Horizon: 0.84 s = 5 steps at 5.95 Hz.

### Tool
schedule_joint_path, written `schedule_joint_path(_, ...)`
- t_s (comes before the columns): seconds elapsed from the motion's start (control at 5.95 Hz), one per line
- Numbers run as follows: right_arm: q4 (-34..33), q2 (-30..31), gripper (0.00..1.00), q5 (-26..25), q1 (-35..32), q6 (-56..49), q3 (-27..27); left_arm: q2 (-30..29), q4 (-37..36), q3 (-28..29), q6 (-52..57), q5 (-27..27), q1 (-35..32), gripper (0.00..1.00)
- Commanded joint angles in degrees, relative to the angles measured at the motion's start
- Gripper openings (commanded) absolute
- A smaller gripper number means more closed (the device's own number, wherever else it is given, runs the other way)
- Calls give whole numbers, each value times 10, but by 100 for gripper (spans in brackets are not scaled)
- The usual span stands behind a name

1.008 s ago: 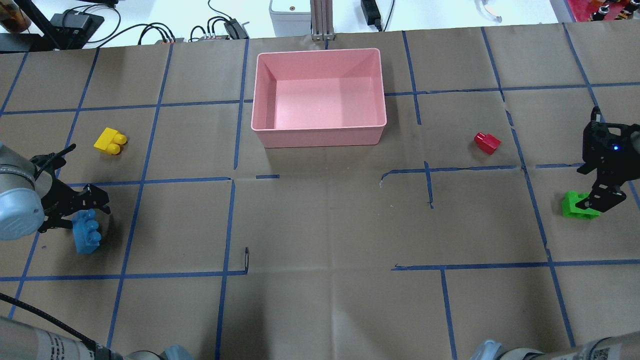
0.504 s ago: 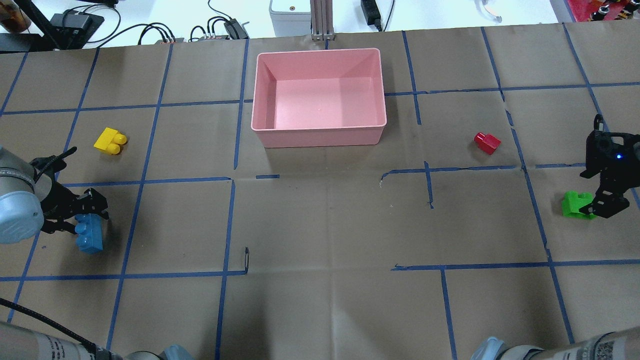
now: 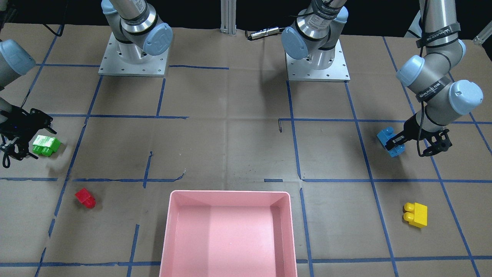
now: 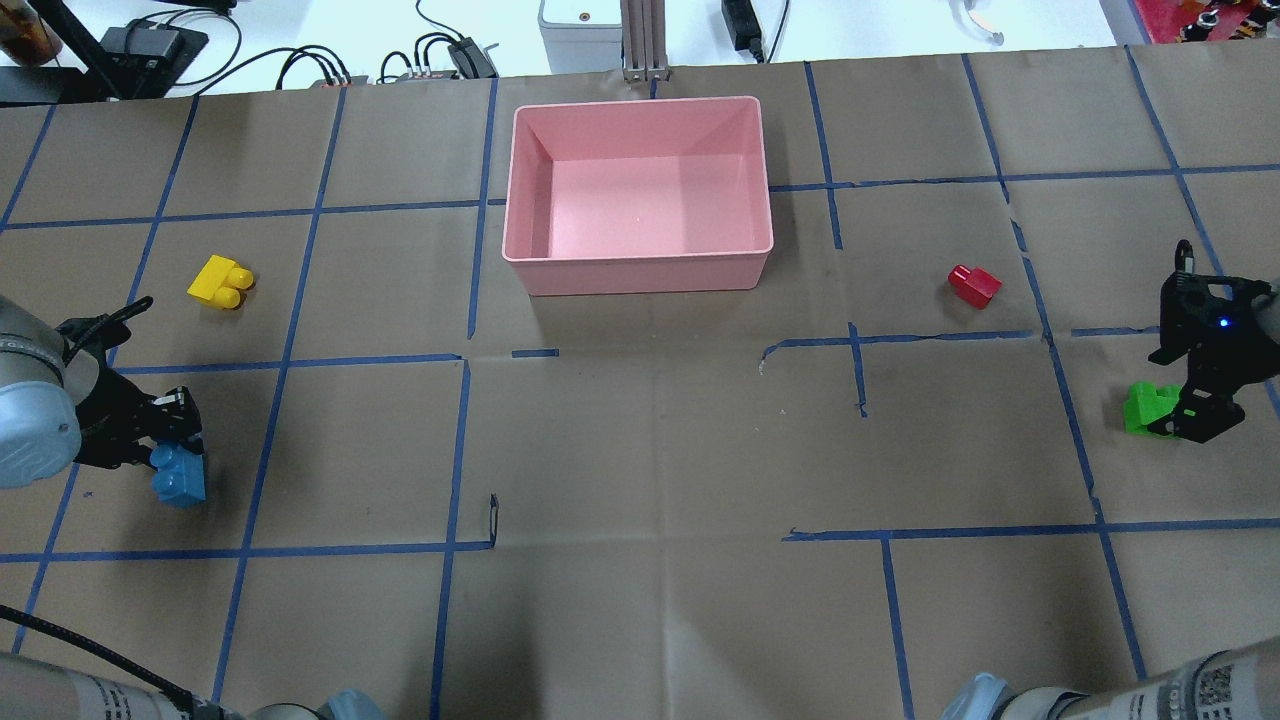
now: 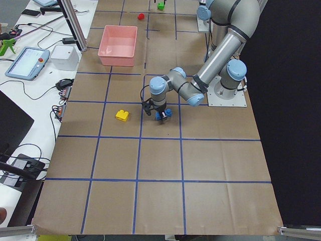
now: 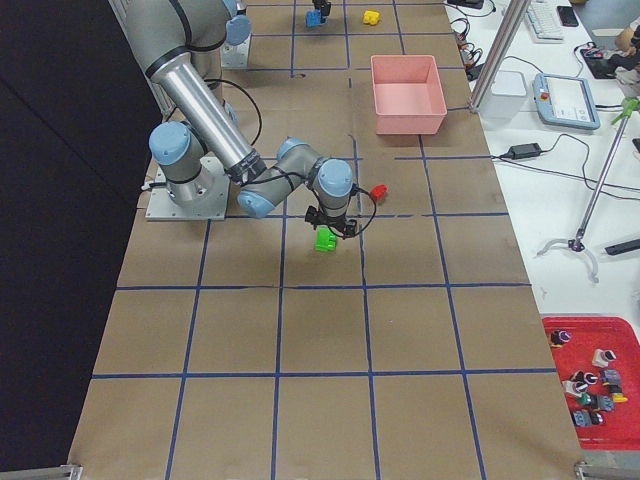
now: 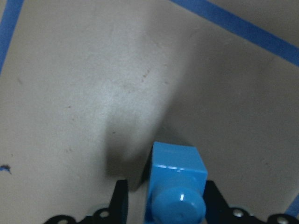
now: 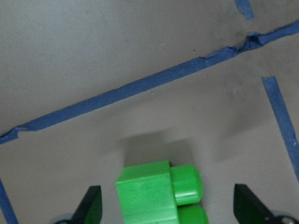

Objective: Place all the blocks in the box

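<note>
Left end effector (image 7: 166, 201), spread, straddles the blue block (image 7: 175, 170); right end effector (image 8: 168, 205), spread wide, straddles the green block (image 8: 147, 191). These 2 blocks lie on the tabletop (image 4: 640, 450), well apart from the box (image 4: 636, 272). Each block should be centred between the fingers before closing.

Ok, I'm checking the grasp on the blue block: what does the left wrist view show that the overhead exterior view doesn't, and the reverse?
Only the left wrist view: both fingers flank the blue block, with a sliver of gap on one side, so it seems not yet clamped. Only the overhead: the yellow block, red block and green block outside the empty box, and the right gripper at the green block. Both: the blue block at the left gripper, on brown paper with blue tape.
</note>
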<state>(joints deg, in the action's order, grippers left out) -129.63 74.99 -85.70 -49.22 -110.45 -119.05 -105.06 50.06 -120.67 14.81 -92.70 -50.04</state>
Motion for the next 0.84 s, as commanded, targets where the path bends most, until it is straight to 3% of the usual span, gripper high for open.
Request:
schedule_joint_path(0.0,-9,-2,100,0,0,-1,-9,19,75,24,9,0,-1,6)
schedule_joint_path(0.17,-9,-2,100,0,0,-2,-11,18,113,74,9,1,-3,0)
schedule_joint_path(0.34,-10,-3,100,0,0,-14,-11,7,183,164,27,-4,-8,0)
schedule_joint_path(0.5,-11,-3,100,1,0,-15,-11,0,265,258,77,-4,-18,1)
schedule_joint_path(0.67,-11,-3,99,10,1,-30,-11,5,282,315,147,-4,-61,8)
